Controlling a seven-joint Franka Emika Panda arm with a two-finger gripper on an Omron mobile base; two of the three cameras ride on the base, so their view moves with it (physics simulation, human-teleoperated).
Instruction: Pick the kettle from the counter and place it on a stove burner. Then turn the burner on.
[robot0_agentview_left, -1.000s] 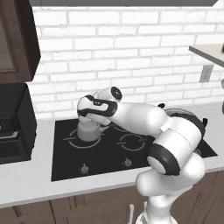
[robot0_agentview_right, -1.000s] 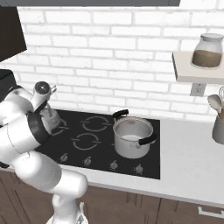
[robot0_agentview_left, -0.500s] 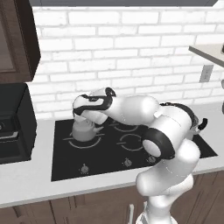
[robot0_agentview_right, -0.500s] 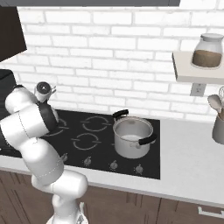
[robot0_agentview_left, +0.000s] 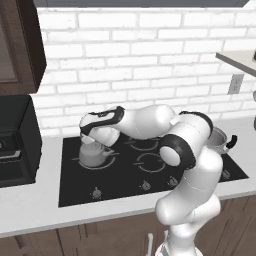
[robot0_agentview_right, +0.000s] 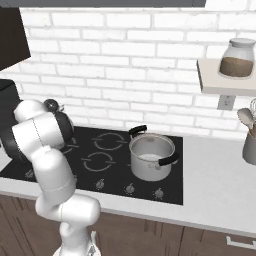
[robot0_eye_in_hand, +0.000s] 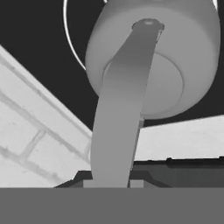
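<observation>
- Kettle (robot0_agentview_left: 94, 154) placement comes first in the left base view: it sits over the rear left ring of the black cooktop (robot0_agentview_left: 125, 185), inside the broken-circle marking of the stove burner (robot0_agentview_left: 106, 161), which is where the task wants it. Whether its base already rests on the glass or hangs just above, I cannot tell. The gripper (robot0_agentview_left: 91, 137) is directly over the kettle's top, and holding from above by the handle keeps the body level and upright. The arm rises from the lower right, bends at its dark elbow, and stretches its forearm leftward across the cooktop, wrist turned down over the kettle.
- Right base view: the arm's white shoulder and dark joint stand in front of the kettle, so it is hidden behind them at the cooktop's far left. The steel pot (robot0_agentview_right: 151, 156) sits on the front right burner, well apart, so the chosen ring is free of it. A row of knobs (robot0_agentview_right: 130, 188) lies along the cooktop's front edge; my judgement is one of them is the next target once the kettle is released.
- Hand view: the camera looks straight down the arched handle (robot0_eye_in_hand: 124, 105) onto the round lid (robot0_eye_in_hand: 162, 85), with a white arc of the burner ring beside the body and pale counter (robot0_eye_in_hand: 175, 140) beyond the glass. The handle runs down between the finger bases, so the gripper appears closed around it.
</observation>
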